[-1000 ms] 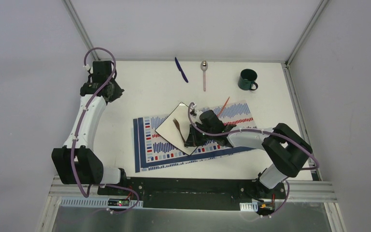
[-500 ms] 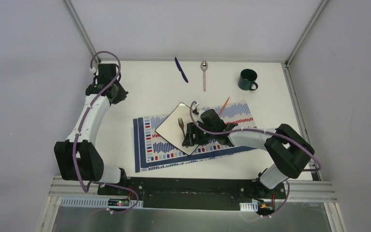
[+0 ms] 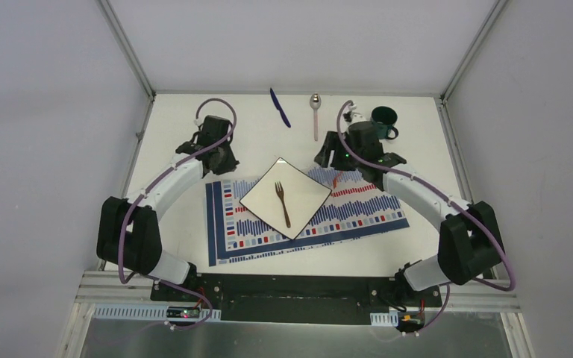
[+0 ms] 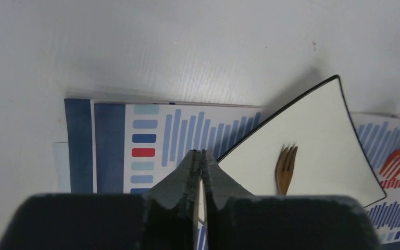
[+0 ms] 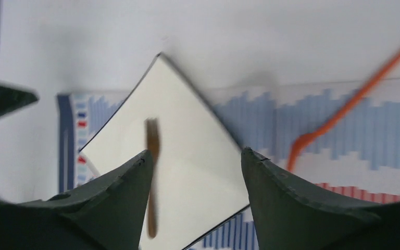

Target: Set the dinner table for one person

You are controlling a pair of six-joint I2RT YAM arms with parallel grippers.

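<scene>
Left claw (image 3: pixel 221 161): fingers pressed together with nothing between them, poised over the far left corner of the striped placemat (image 3: pixel 358 212), close to the far left edge of the plate (image 3: pixel 310 195).

Right claw (image 5: pixel 195 156): fingers spread and empty, hanging above the far right part of the placemat, beyond the plate's far right edge.

Plate: square, white, dark-rimmed, set corner-on at the middle of the placemat. It holds one brown fork (image 3: pixel 282 203), lying flat near its centre with the tines toward the far side.

Orange fork (image 5: pixel 344 109): tines on the placemat to the right of the plate, handle running over the mat's far edge onto bare tabletop.

Dinner table (image 3: pixel 254 134): the white surface under everything, with the placemat near its front middle. Along its far side lie a blue utensil (image 3: pixel 280 107) and a spoon (image 3: pixel 315 112). A dark green mug (image 3: pixel 384 123) stands upright at the far right, its contents impossible to tell.
</scene>
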